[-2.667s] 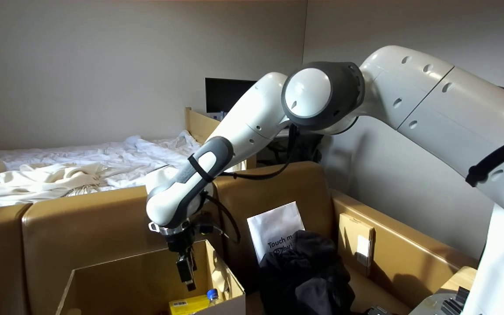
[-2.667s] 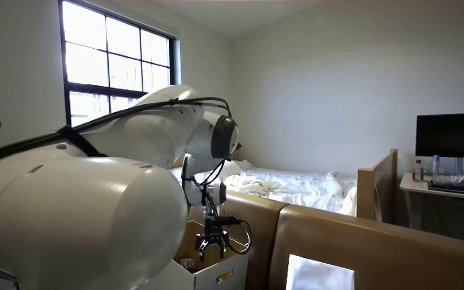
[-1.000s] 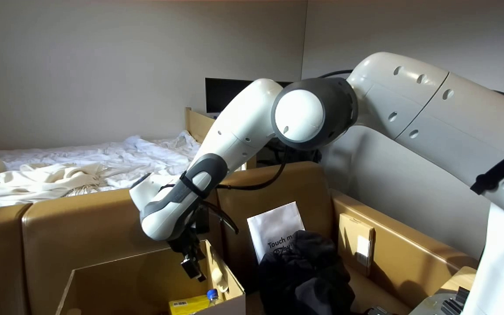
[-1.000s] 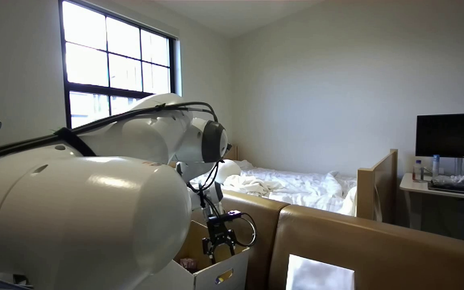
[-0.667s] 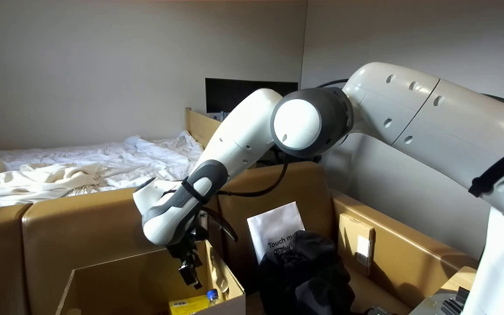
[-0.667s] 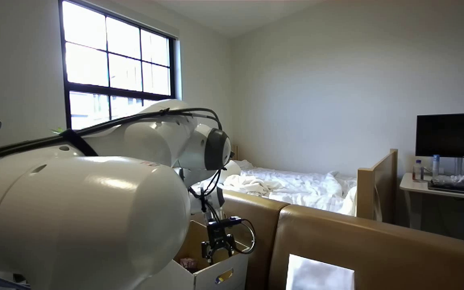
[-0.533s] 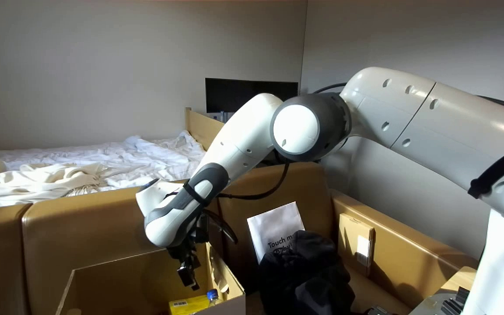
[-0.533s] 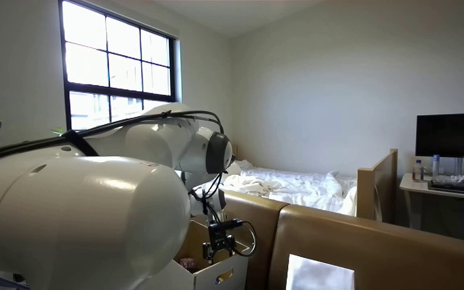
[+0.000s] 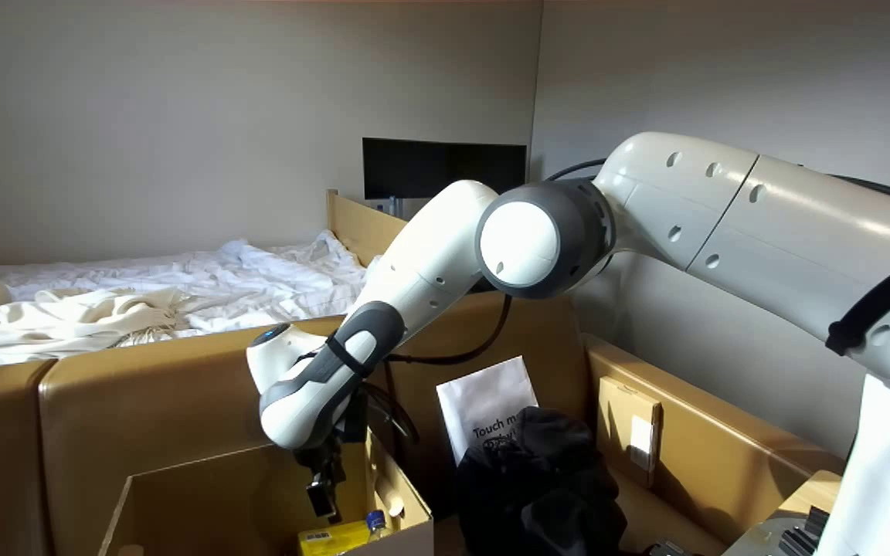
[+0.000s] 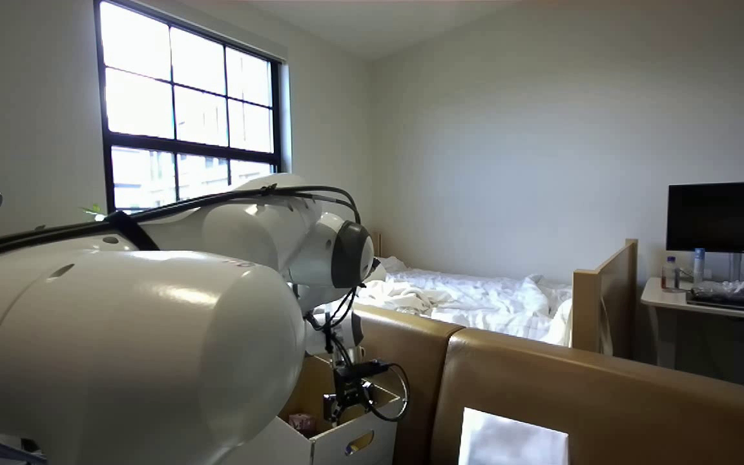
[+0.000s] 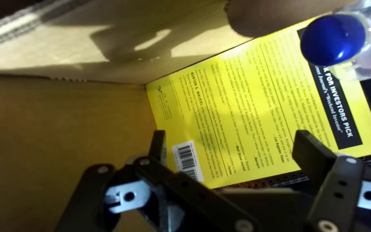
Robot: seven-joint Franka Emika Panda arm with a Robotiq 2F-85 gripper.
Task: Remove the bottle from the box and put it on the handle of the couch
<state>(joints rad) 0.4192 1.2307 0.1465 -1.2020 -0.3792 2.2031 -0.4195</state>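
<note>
The clear bottle with a blue cap (image 9: pixel 376 525) stands in the cardboard box (image 9: pixel 205 463), near the box's right wall in an exterior view. In the wrist view its blue cap (image 11: pixel 333 40) and clear neck show at the upper right; its lower body is out of view. My gripper (image 9: pixel 324 502) points down inside the box, left of the bottle and apart from it. In the wrist view the gripper (image 11: pixel 230 137) is open and empty above a yellow book. The box also shows in an exterior view (image 10: pixel 356 436); there the bottle is hidden. The couch handle (image 9: pixel 723 415) is the long armrest at right.
The yellow book (image 11: pixel 237 106) lies in the box beside the bottle. A rounded brown flap (image 11: pixel 279 14) juts from the box wall near the cap. Black cloth (image 9: pixel 541 494) and a white paper bag (image 9: pixel 487 401) lie between box and armrest. A flat carton (image 9: pixel 629 425) leans on the armrest.
The arm has come down and my gripper is lower in the box. The gripper stays open. The bottle and box have not moved.
</note>
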